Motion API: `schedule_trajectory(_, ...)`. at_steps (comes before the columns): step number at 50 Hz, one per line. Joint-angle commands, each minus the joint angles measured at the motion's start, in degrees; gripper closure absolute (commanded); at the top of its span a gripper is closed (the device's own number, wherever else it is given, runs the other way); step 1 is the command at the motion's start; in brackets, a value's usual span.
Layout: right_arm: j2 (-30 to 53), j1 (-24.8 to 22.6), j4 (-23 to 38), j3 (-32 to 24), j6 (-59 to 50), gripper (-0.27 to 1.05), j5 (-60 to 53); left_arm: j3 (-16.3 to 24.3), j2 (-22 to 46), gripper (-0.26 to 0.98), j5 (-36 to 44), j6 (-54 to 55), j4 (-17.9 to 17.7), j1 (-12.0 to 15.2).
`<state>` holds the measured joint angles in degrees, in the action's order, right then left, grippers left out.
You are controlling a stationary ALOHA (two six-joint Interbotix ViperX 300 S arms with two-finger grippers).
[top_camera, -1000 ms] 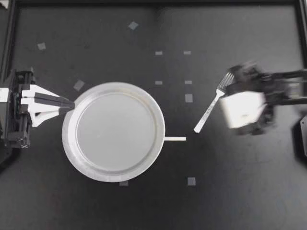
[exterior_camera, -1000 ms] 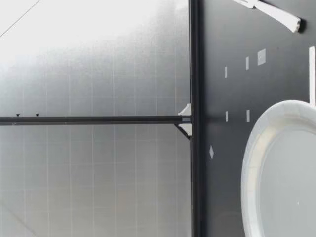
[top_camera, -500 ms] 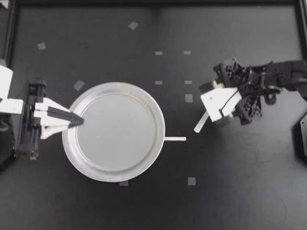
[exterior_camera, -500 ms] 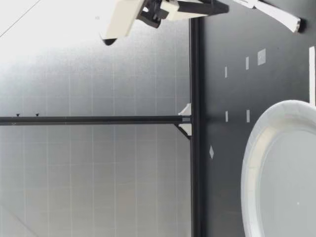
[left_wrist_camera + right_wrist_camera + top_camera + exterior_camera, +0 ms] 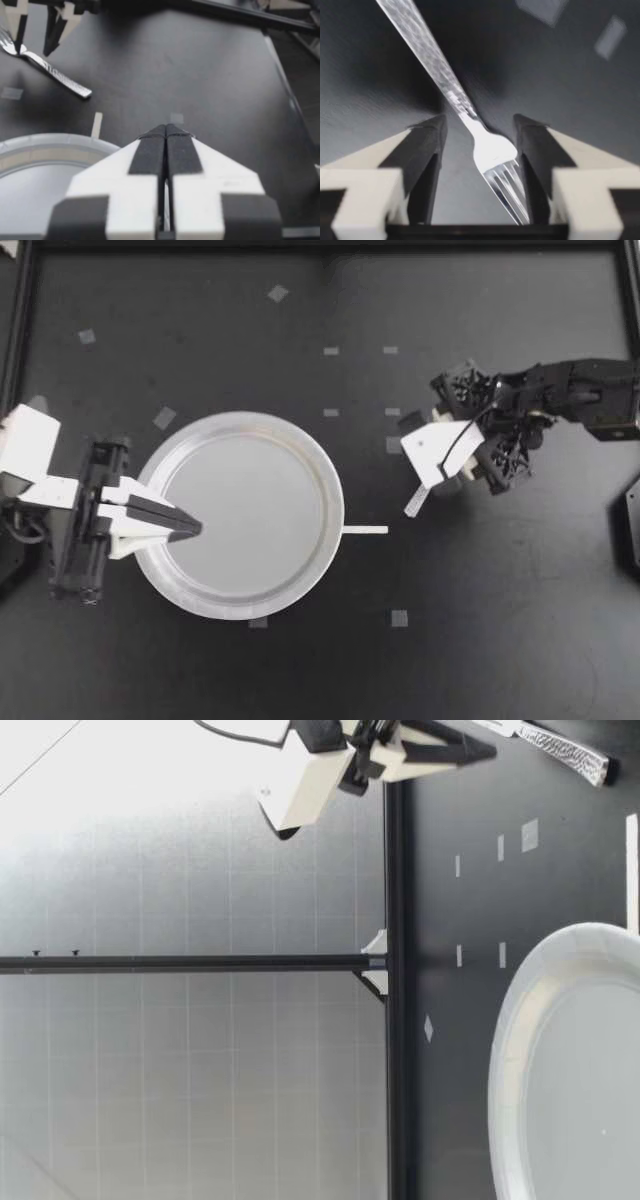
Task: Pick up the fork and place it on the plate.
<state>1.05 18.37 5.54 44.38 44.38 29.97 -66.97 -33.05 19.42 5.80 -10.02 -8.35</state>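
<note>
Fork (image 5: 415, 502) lies flat on the bench (image 5: 300, 670), off the plate (image 5: 335, 490) and to the plate's right, handle end nearest the plate. Right gripper (image 5: 452, 472) is low over the fork's neck. Its fingers (image 5: 427, 150) are spread, one on each side of the neck, with a gap on both sides and no contact. Left gripper (image 5: 192, 530) is at the plate's left rim, tips over the plate, fingers pressed together, holding nothing.

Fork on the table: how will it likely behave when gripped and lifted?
The fork looks like stiff, shiny metal, so probably rigid but slippery. Lying flat and thin, it may be hard to pinch. My right tool straddles its neck, so the long handle may tilt.
</note>
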Motion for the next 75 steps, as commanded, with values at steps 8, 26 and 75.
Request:
schedule_trajectory(8, 0.1, -0.2, -1.1, -1.1, 0.1, 0.26, -0.1, 0.8, -0.3, 0.73, 2.1, 0.4, 0.1, -0.3)
schedule_trajectory(26, 2.1, -0.2, -1.4, -2.1, 0.0, 0.34, -0.1, 0.8, -0.4, 0.73, 2.2, 1.2, 0.1, -0.3)
schedule_trajectory(75, -7.7, -2.5, -38.5, -20.1, -0.3, 0.87, 20.4, 4.0, -3.0, 0.52, -2.7, -18.9, -0.1, 3.3)
